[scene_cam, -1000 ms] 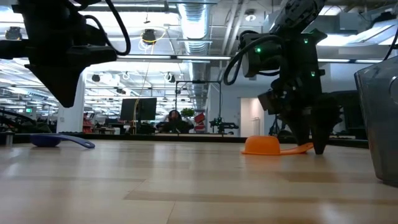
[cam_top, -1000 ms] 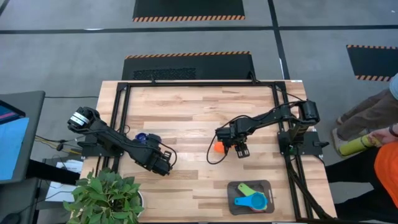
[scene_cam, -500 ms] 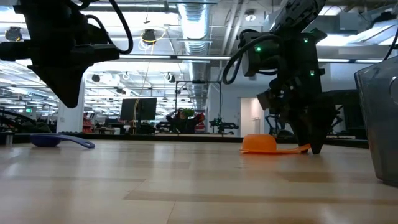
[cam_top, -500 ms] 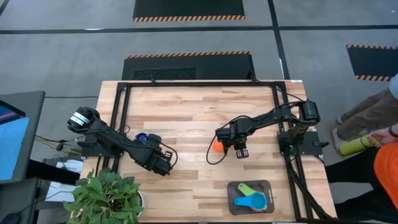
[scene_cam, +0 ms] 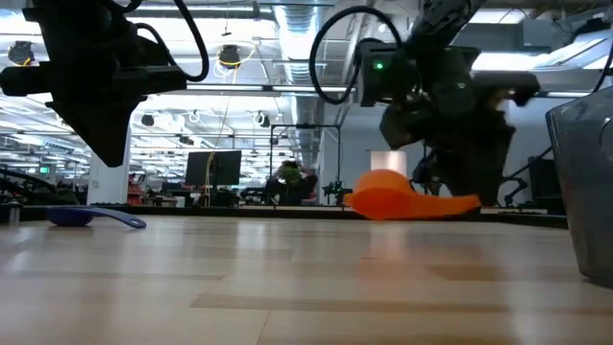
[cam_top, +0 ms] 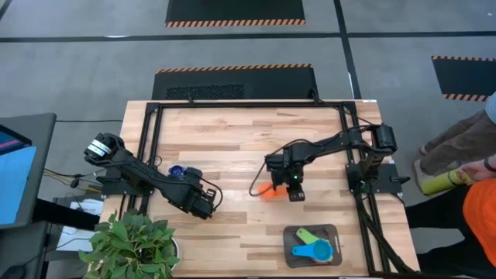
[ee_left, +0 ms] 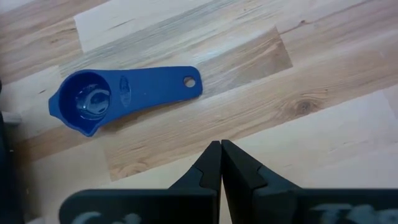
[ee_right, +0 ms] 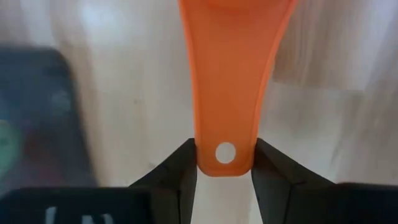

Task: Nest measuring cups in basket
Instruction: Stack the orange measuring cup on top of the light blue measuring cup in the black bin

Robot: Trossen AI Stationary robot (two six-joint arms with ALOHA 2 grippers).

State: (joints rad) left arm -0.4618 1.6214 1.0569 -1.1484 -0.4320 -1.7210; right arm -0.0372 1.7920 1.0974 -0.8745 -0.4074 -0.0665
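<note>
We have the small round orange plastic measuring cup (scene_cam: 391,196) off the wooden table (cam_top: 232,147) now, its short flat handle pinched between the fingers of the right gripper (ee_right: 225,163), bowl hanging out ahead of the fingertips. From above, the right gripper (cam_top: 293,188) sits near mid-table, with the shallow dark grey rectangular plastic basket (cam_top: 288,234) well apart at the table's near right corner. In it we can make out a green cup (cam_top: 310,236) and a blue one (cam_top: 316,250).

The grip is right at the handle's tip, around the hanging hole, so we'd carry it gently: a quick swing could pivot the bowl in that narrow pinch. We'd want enough height to clear the basket's wall, then line the orange bowl over whichever cup it fits and lower it level before letting go. Which cup takes it, we can't judge from here.

Over on the left, the left gripper (ee_left: 221,163) waits with its fingers pressed together on nothing, just beside the second blue cup (ee_left: 118,98) lying on the table.
</note>
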